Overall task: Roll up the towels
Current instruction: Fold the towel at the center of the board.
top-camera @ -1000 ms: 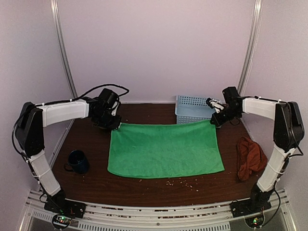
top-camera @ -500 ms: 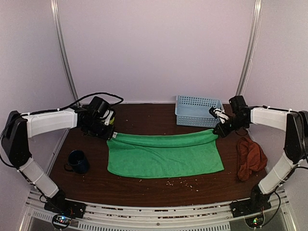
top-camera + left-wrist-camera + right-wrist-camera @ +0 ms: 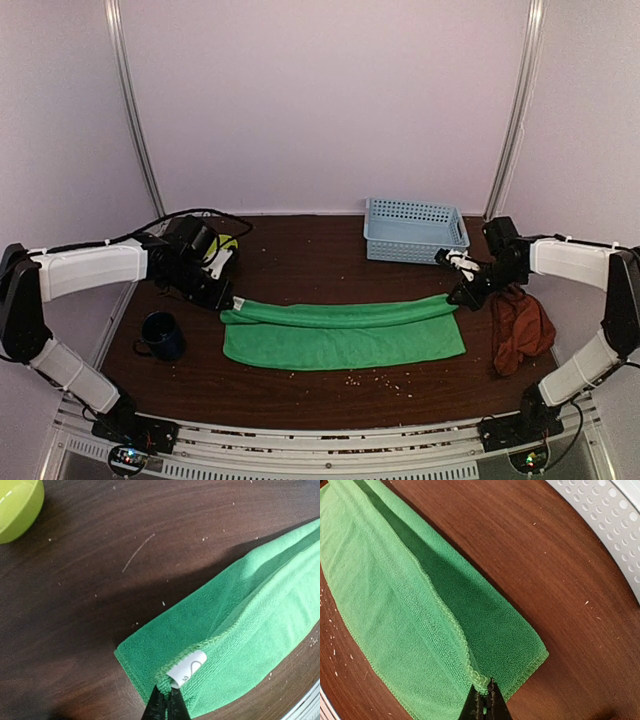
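The green towel (image 3: 345, 335) lies across the table's middle with its far edge folded toward the front. My left gripper (image 3: 226, 308) is shut on the towel's far left corner (image 3: 175, 677), beside a white label (image 3: 187, 667). My right gripper (image 3: 458, 297) is shut on the far right corner (image 3: 481, 681). Both corners are held a little above the lower layer (image 3: 380, 605). The rust-red towel (image 3: 520, 328) lies crumpled at the right, beside the right arm.
A light-blue basket (image 3: 414, 229) stands at the back right. A dark blue mug (image 3: 162, 335) sits at the front left. A yellow-green bowl (image 3: 15, 507) is behind the left gripper. Crumbs lie near the table's front edge (image 3: 370, 378).
Both grippers have pulled the green towel's far edge toward the front, folding the towel over itself. The arms have drawn back and lowered.
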Robot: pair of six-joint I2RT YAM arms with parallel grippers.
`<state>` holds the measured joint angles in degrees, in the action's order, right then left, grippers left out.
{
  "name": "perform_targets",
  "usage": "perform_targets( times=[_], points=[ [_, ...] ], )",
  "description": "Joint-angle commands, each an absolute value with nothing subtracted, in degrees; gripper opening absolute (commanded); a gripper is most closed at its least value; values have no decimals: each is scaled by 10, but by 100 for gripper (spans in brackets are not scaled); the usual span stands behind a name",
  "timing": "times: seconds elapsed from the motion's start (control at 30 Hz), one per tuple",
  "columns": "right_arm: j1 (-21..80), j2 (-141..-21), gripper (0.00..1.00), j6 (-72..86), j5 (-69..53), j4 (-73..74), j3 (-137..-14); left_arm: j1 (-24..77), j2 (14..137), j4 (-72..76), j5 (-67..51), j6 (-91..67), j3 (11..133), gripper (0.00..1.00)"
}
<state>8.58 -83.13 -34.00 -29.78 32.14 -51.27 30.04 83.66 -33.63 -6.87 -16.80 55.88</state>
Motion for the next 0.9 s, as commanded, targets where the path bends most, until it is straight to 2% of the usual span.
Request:
perform_targets(
  times=[0.0, 0.37, 0.87],
  points=[
    [82, -814, 0, -381, -297, 360, -497, 297, 820, -351, -105, -161, 535, 0],
    [82, -790, 0, -421, -301, 375, -467, 297, 837, -377, -132, -151, 530, 0],
    [79, -790, 0, -473, -274, 385, -441, 297, 846, -392, -102, -181, 524, 0]
  ],
)
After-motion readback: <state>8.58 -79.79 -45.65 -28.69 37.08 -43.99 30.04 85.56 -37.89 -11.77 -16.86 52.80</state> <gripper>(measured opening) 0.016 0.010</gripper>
